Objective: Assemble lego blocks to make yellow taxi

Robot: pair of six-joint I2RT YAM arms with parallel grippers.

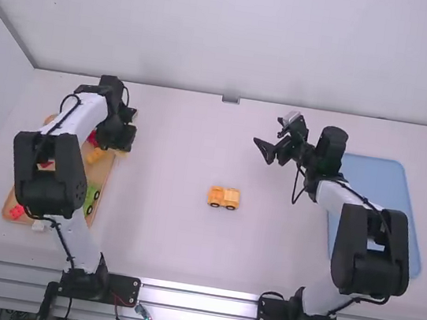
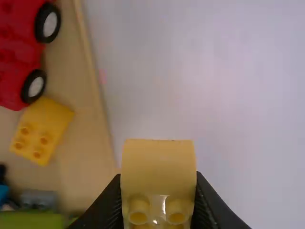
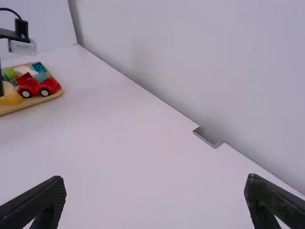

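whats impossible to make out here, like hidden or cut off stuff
- Yellow block in the left pincer: its lower end, cut off by the left wrist view's bottom edge.
- Red car: one side, cut off by that view's left edge.
- Wooden tray: some contents, behind the left arm in the high view.
- Wheeled yellow piece: its exact stud count, too small in the high view.

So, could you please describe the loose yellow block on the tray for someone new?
Find the wooden tray under the left arm, then the red car on it. Beside the car sits the loose yellow block, studs showing. It has no wheels and, unlike the other yellow block, is outside the left claw.
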